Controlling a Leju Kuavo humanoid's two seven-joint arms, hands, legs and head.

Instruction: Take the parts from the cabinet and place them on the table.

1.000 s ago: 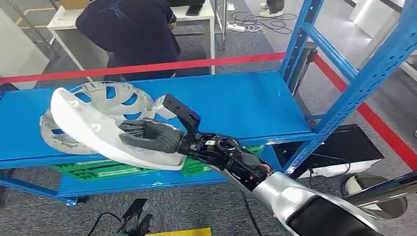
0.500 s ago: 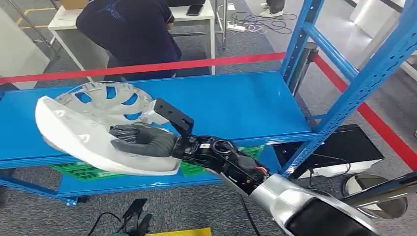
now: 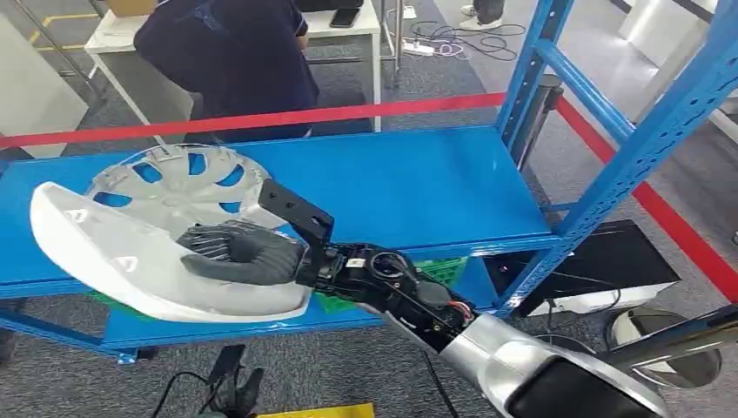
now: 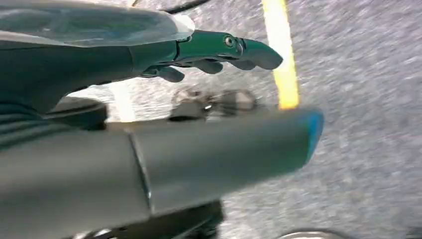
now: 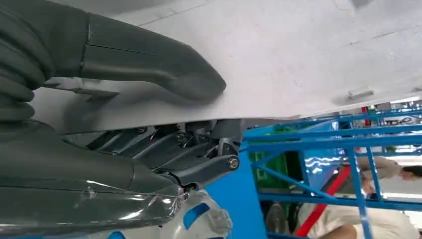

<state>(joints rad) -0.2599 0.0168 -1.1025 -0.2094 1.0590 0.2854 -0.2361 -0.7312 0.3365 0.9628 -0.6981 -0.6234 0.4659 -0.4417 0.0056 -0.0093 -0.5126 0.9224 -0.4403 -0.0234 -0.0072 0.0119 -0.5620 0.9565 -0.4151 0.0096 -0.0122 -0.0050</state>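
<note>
My right hand grips a large white curved panel and holds it tilted over the front edge of the blue cabinet shelf. In the right wrist view the thumb presses on one face of the white panel and the dark fingers lie under it. A silver hubcap lies on the shelf behind the panel, partly hidden by it. My left hand hangs over grey carpet, fingers stretched out, holding nothing.
A person in dark clothes bends over behind a red tape. Blue cabinet uprights stand at the right. A green crate sits on the lower shelf. A white table stands at the back.
My right hand has carried the white panel left and toward the shelf's front edge, uncovering more of the hubcap. The hubcap has stayed in place.
</note>
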